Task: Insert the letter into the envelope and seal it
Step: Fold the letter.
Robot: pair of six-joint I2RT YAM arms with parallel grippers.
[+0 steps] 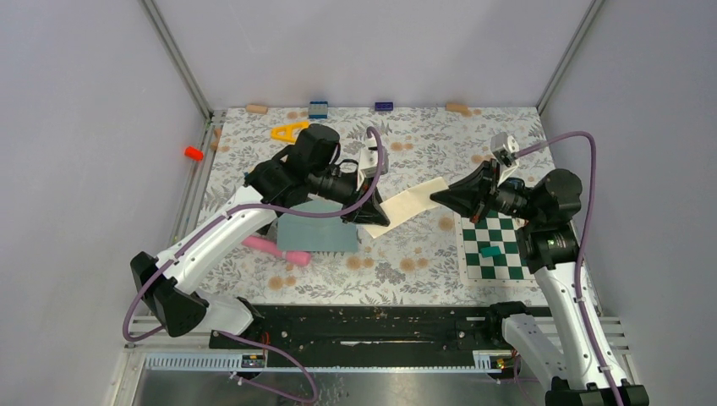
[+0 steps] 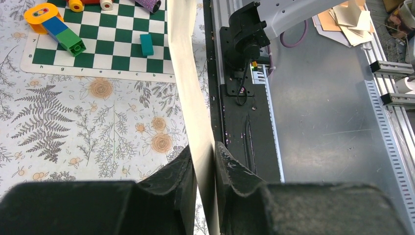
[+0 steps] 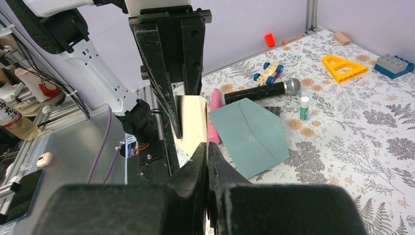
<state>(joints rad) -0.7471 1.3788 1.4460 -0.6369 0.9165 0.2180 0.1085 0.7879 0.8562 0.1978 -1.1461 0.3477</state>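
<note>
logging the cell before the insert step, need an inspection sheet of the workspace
surface: floral-print table, no spills seen
job's things: letter held in the air between both grippers; envelope flat on the table
clutter: chessboard mat, pink object, yellow triangle, microphone
grippers: left gripper part open around the letter, right gripper shut on it
cables: purple cables loop along both arms
surroundings: grey walls; metal rails, a bottle and loose papers beside the table

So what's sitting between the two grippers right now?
The cream letter spans from left gripper to right gripper, clearest in the top view.
</note>
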